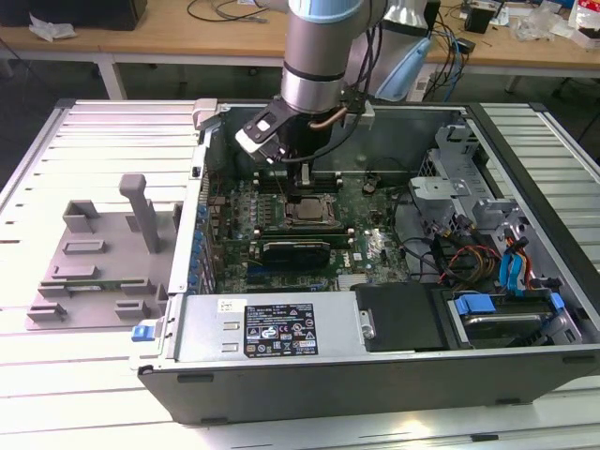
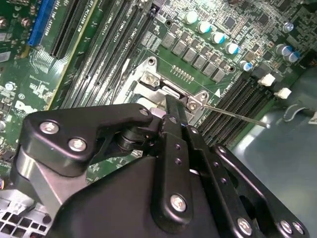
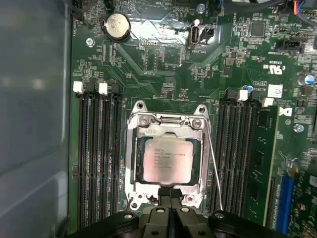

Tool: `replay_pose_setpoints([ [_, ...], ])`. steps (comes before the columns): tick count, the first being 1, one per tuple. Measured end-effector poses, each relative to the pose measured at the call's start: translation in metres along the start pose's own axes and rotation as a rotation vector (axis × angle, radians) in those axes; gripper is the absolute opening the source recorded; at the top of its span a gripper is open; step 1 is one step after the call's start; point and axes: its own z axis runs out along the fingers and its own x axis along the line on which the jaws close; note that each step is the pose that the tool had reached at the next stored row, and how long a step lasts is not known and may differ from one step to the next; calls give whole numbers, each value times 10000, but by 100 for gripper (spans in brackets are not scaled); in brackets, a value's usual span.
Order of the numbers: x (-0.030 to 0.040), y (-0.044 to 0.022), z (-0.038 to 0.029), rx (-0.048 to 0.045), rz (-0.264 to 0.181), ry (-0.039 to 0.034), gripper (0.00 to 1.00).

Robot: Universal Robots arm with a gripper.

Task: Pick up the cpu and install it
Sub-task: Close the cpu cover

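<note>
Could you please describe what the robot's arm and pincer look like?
The arm is a silvery-grey cylinder with pale blue joint caps and a dark band near its wrist, where a white-and-black block and a looping brownish cable sit. The pincer is matte black: flat, rounded linkage bars pinned with silver screws, ending in narrow fingers.

Silver-grey cylindrical arm (image 1: 314,56) with pale-blue cap (image 1: 405,66), black pincer (image 2: 171,110) linkage studded with silver screws (image 2: 177,202)
</note>
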Motion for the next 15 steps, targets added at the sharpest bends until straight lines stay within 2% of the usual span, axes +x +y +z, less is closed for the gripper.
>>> replay_pose_setpoints([
  [4, 2, 11, 119, 0, -2, 0, 11],
  [10, 3, 17, 155, 2, -1, 0, 11],
  [11, 1, 39, 149, 1, 1, -1, 11],
  [13, -4, 163, 138, 1, -2, 0, 11],
  [14, -5, 198, 128, -6, -4, 8, 11],
  [15, -7, 205, 106, 2, -2, 0, 11],
])
